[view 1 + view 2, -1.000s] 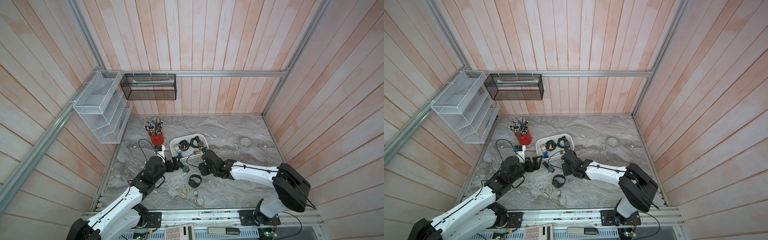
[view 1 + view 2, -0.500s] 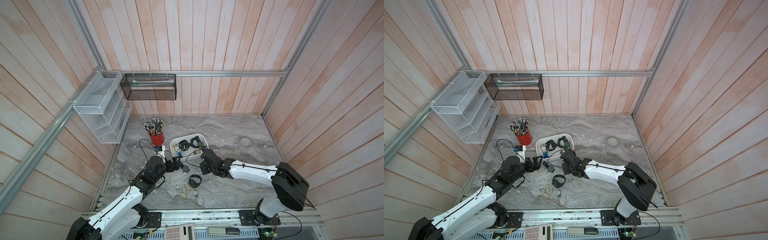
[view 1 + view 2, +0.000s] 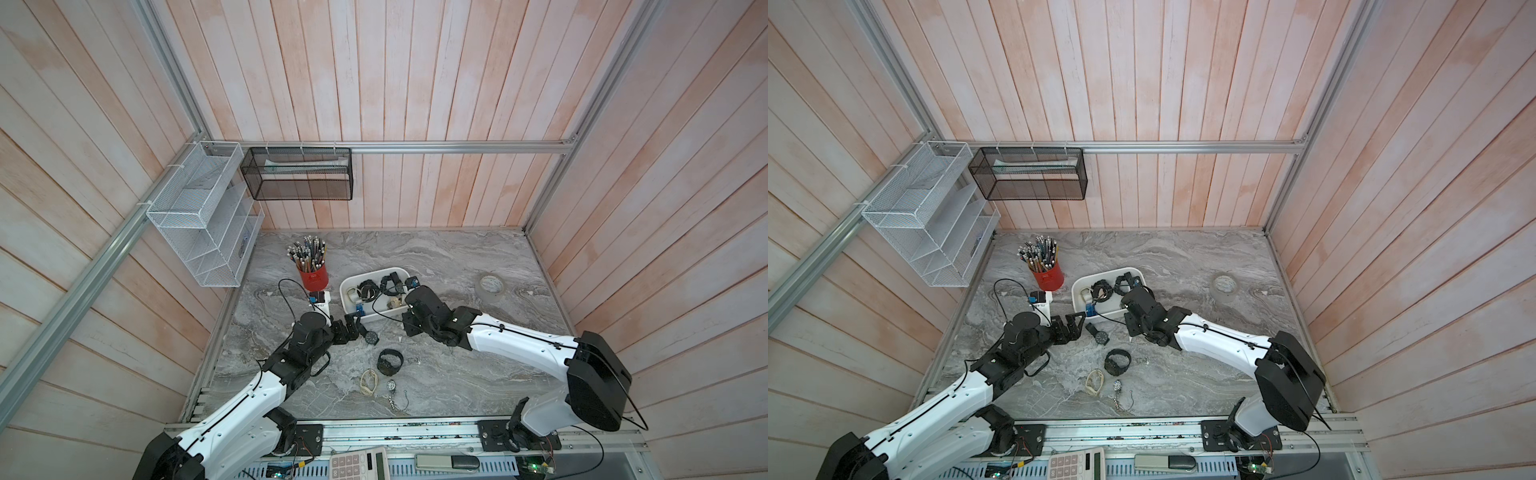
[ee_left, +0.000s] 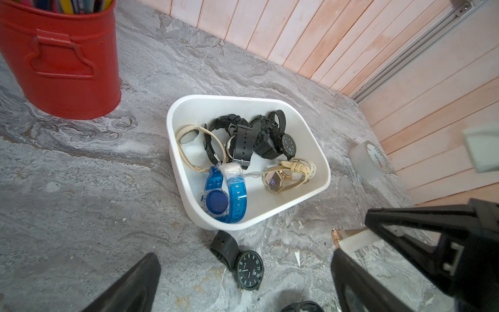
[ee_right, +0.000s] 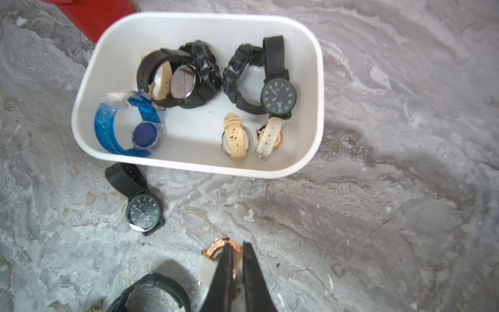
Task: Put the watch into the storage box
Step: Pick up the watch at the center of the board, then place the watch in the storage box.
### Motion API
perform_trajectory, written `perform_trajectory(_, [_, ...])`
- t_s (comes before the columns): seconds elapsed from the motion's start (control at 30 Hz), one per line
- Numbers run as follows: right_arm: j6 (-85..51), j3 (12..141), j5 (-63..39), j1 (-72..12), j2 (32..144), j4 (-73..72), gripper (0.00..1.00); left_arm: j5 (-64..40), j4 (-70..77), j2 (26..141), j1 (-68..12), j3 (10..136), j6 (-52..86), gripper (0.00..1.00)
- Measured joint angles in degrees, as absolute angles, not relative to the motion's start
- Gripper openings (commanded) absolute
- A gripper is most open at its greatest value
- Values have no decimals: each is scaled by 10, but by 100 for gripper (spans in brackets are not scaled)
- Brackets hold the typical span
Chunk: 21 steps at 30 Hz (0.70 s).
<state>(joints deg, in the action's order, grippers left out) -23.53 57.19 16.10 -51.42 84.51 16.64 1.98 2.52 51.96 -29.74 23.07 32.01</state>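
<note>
**Fingers (image 5: 228, 259) of right gripper (image 5: 235, 247) clamping on rose-gold watch (image 5: 214, 251) beside storage box (image 5: 320, 89)**

Both fingers are pressing together on the watch's strap, leaving only a sliver of gap between them. The rose-gold watch is held outside the storage box, near its long wall on the robot's side and clear of the rim. It is hanging above the marble tabletop (image 5: 378, 216). Its white strap is showing under the right gripper in the left wrist view.

Inside the box, a blue watch (image 5: 145, 135), several black watches (image 5: 189, 81) and two cream-strapped watches (image 5: 235, 137) are lying loose.

The left gripper (image 4: 244, 254) is hovering just outside the box corner where the blue watch is lying, with its fingers standing wide apart and gripping nothing. A black-dial watch (image 5: 143, 213) is lying face up beside that same corner, its strap end close against the box wall. A black chunky band (image 5: 151, 294) is lying farther from the box than the rose-gold watch. A red pencil cup (image 4: 62, 62) is standing near the box's far corner, and a tape roll (image 3: 490, 286) is lying well apart from its opposite short end.
</note>
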Motion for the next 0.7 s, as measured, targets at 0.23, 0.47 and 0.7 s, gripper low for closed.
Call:
perform_trajectory(0.23, [-204, 583, 165, -479, 803, 176, 4, 19, 26, 538, -297, 230, 325, 100])
perform_trajectory(0.47, [-171, 652, 159, -422, 788, 194, 3, 19, 60, 540, -297, 225, 348, 100])
perform_trajectory(0.7, [-148, 722, 143, -403, 827, 194, 2, 2, 73, 512, -297, 193, 361, 99])
